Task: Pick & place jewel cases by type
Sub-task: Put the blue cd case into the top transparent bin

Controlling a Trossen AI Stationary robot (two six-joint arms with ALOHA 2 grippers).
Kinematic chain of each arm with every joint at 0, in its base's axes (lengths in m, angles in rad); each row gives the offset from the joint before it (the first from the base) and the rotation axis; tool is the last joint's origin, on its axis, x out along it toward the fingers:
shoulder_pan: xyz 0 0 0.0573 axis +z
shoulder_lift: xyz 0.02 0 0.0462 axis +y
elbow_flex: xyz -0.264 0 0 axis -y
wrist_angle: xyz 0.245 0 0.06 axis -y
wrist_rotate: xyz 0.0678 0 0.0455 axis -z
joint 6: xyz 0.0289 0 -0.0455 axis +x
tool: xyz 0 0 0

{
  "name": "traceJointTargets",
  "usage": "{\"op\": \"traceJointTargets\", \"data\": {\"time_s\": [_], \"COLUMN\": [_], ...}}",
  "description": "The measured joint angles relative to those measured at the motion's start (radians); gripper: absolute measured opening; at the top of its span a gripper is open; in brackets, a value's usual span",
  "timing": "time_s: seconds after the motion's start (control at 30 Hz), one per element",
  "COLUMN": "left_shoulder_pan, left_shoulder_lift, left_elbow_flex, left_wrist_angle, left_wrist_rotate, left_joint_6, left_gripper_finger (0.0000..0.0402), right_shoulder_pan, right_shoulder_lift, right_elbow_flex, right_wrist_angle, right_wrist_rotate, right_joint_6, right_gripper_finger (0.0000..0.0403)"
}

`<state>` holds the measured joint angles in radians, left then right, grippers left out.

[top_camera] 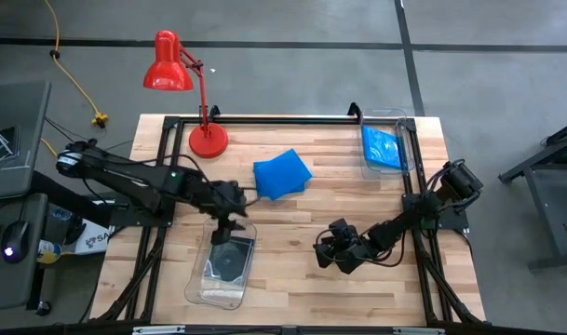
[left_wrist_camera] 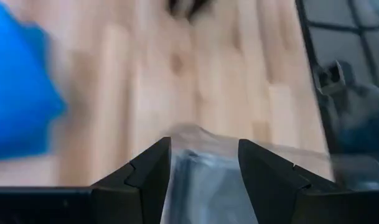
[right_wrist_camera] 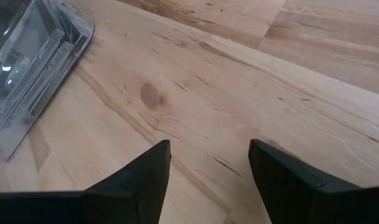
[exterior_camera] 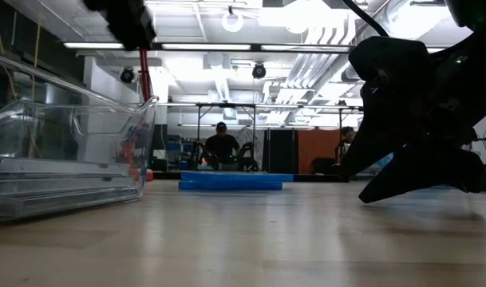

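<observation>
A pile of blue jewel cases [top_camera: 281, 175] lies flat on the middle of the table, and shows in the low view too [exterior_camera: 231, 182]. Dark jewel cases [top_camera: 231, 259] lie in a clear bin [top_camera: 197, 284] near the front edge. My left gripper [top_camera: 229, 226] hangs open above that bin's far end, with nothing between its fingers [left_wrist_camera: 205, 146]. My right gripper [top_camera: 331, 253] stands open low over the bare wood right of the bin, empty [right_wrist_camera: 208, 149].
A second clear bin [top_camera: 399, 154] with blue cases stands at the far right corner. A red desk lamp [top_camera: 207, 140] stands at the far left. A black frame [top_camera: 264, 119] runs along the table's edges. Bare wood lies between the near bin and my right gripper.
</observation>
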<state>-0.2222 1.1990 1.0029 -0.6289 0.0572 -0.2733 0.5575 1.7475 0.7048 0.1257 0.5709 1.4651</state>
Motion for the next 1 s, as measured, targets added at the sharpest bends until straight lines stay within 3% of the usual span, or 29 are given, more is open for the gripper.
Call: {"op": "traceJointTargets", "data": {"time_s": [0.2,0.53,0.8,1.0], "left_shoulder_pan": [0.0,0.0,0.0,0.0], "left_shoulder_lift": [-0.014,-0.012,-0.012,-0.034], "left_elbow_flex": [0.113,0.121,0.12,0.118], "left_wrist_angle": [-0.022,-0.059,-0.011,0.01], "left_wrist_rotate": [-0.233,-0.402,-0.437,-0.438], "left_joint_6": [0.042,0.058,0.041,0.067], "left_gripper_finger": [0.0184,0.0184,0.0184,0.0184], "right_shoulder_pan": [0.0,0.0,0.0,0.006], "right_shoulder_lift": [0.0,0.0,0.0,0.0], "right_elbow_flex": [0.0,0.0,0.0,0.0], "right_wrist_angle": [0.007,0.04,0.051,0.082], "right_wrist_rotate": [0.003,0.003,-0.011,-0.083], "right_joint_6": [0.0,0.001,-0.009,-0.097], "right_gripper_finger": [0.0211,0.0211,0.0211,0.0211]}}
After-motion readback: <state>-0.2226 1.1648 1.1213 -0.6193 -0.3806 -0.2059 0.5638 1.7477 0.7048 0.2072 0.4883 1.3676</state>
